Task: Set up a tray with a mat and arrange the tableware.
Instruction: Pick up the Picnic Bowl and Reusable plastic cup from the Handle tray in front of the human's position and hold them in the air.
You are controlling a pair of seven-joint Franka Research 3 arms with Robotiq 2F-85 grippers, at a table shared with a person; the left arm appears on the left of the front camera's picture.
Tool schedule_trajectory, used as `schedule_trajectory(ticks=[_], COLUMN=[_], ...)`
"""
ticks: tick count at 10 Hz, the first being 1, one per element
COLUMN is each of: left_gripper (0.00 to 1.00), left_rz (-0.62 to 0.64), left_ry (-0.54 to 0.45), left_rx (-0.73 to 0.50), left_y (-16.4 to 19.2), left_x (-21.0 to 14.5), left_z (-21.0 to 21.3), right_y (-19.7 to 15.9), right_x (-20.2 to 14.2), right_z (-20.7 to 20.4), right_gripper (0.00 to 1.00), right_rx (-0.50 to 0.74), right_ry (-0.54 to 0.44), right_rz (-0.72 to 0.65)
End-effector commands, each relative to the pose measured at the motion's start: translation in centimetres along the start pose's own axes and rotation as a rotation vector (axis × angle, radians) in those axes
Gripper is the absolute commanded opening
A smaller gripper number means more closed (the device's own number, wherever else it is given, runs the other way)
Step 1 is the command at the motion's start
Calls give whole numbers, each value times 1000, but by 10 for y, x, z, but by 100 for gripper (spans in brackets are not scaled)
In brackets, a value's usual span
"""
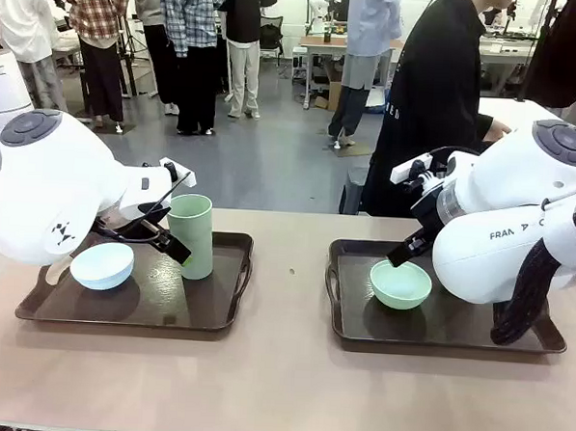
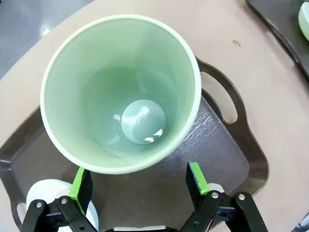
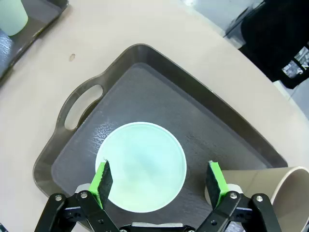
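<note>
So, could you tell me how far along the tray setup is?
Done: pale blue bowl and light green cup on the left tray; mint green bowl on the right tray, brown-tan cup beside it. In hand: nothing; left end effector open by the green cup, right end effector open over the mint bowl. Left: the mat; both tray floors look bare.

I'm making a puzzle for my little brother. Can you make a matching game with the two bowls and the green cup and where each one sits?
Things:
1. pale blue bowl
2. light green cup
3. mint green bowl

Places:
A. on the right tray
B. standing tall on the left tray
C. low, at the left end of the left tray

Pairs: 1-C, 2-B, 3-A
</note>
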State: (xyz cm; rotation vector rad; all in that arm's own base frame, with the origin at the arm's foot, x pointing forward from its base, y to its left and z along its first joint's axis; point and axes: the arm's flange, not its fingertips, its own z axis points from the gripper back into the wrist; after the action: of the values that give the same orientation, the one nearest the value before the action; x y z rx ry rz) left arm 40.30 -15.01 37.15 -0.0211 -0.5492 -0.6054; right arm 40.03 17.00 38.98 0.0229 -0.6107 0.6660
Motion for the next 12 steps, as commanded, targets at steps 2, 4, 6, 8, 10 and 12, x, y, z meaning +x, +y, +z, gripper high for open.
schedule_trajectory(ticks=[2,4,6,8,10,12], left_gripper=[100,100,100,100,100,100], left_rz=[0,0,0,0,0,0], left_ry=[0,0,0,0,0,0], left_rx=[0,0,0,0,0,0], left_y=[0,0,0,0,0,0], left_x=[0,0,0,0,0,0], left_z=[0,0,0,0,0,0], right_y=[0,0,0,0,0,0], right_x=[0,0,0,0,0,0], right_z=[0,0,0,0,0,0], right_gripper=[100,100,100,100,100,100], right_rx=[0,0,0,0,0,0], right_ry=[0,0,0,0,0,0], right_rz=[0,0,0,0,0,0])
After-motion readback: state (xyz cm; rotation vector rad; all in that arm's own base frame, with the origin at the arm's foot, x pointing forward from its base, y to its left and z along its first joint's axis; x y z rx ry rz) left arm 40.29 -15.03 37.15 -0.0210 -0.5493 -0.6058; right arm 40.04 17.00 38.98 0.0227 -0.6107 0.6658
